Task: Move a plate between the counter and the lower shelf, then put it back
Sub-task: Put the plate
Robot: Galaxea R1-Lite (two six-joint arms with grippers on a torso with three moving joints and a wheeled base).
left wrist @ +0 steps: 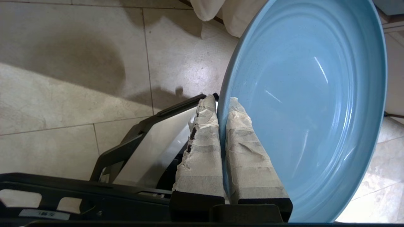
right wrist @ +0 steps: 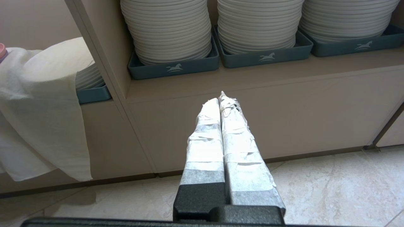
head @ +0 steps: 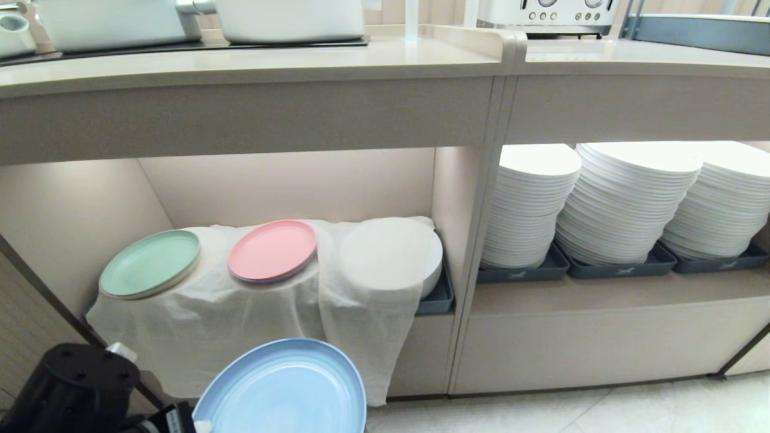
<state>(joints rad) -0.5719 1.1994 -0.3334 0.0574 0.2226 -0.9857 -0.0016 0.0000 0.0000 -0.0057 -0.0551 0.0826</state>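
The light blue plate (head: 286, 390) hangs low in front of the lower shelf (head: 289, 180), tilted, below the draped white cloth (head: 210, 325). My left gripper (left wrist: 221, 101) is shut on the plate (left wrist: 309, 104), its taped fingers (left wrist: 202, 148) pinching the rim from both sides above the floor. In the head view only the left arm's black body shows at the bottom left. The counter (head: 252, 60) runs above the shelf. My right gripper (right wrist: 221, 97) is shut on nothing and points at the cabinet front below the white plate stacks.
A mint green plate (head: 149, 263) and a pink plate (head: 272, 250) rest on the cloth. Bare white plate stacks (head: 625, 198) in grey trays fill the right compartment. White pots (head: 289, 18) stand on the counter, and a toaster (head: 550, 12) on the adjoining top. Tiled floor (head: 601, 409) lies below.
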